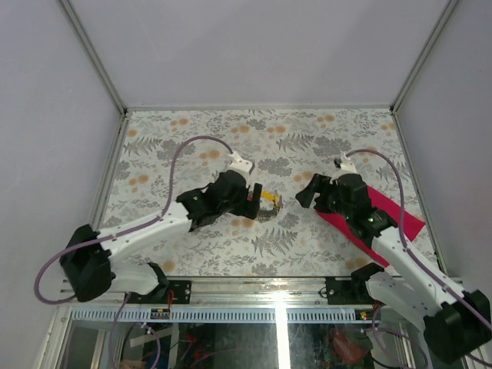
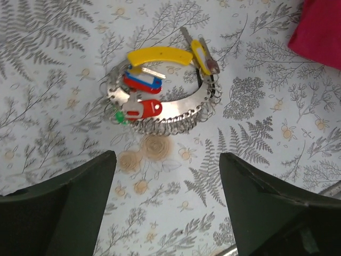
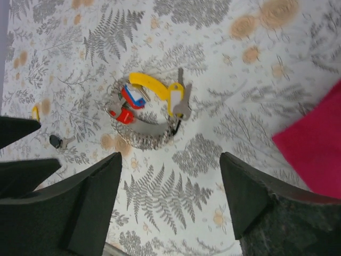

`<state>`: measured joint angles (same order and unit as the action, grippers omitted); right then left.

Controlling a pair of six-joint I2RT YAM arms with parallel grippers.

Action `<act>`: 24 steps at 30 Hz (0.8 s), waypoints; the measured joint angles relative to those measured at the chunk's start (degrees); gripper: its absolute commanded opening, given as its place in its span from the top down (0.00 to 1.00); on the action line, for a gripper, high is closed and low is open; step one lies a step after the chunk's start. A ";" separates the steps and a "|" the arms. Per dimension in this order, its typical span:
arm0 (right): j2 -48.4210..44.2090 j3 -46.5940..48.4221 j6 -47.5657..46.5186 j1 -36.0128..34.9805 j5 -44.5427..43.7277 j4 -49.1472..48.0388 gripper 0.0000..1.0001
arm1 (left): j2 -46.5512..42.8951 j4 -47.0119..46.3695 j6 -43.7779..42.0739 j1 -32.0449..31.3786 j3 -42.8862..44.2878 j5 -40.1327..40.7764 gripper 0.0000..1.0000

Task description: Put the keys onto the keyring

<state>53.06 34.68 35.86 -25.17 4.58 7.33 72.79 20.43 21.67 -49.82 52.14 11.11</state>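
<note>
The left end effector (image 2: 165, 160) and right end effector (image 3: 170, 157) hung released near the coloured-headed silvery keys (image 2: 143, 108), bunched on the looped silvery metal keyring (image 2: 184, 106) mid-worktop (image 2: 266, 133), one yellow-headed key (image 2: 201, 56) lying aslant.

Keys (image 2: 143, 108) bunched within keyring (image 2: 184, 106) curve, on table (image 2: 277, 160); cloth (image 2: 319, 26) on table well apart, to right.

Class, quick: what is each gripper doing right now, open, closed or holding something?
Left gripper: open, holding nothing.
Right gripper: open, holding nothing.
</note>
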 measured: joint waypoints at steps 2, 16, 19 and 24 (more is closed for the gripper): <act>-4.44 -2.05 1.64 -0.02 -1.05 3.02 0.31 | 3.82 -1.38 -0.24 -1.01 1.66 0.00 0.25; -2.05 -9.90 7.56 -0.02 4.74 3.17 0.54 | 14.69 -6.38 -2.01 -4.35 6.23 -0.87 0.31; 5.31 -9.42 7.17 -0.02 8.63 -2.23 0.58 | 9.46 -6.51 -1.60 -3.72 3.23 -0.85 0.31; 17.51 -6.88 7.41 -0.87 12.37 -10.97 0.60 | 0.85 -6.16 -0.31 -3.37 -1.22 -0.68 0.30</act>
<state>70.57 27.79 43.27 -26.04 16.95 -3.64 73.65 14.26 21.37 -53.19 50.92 10.44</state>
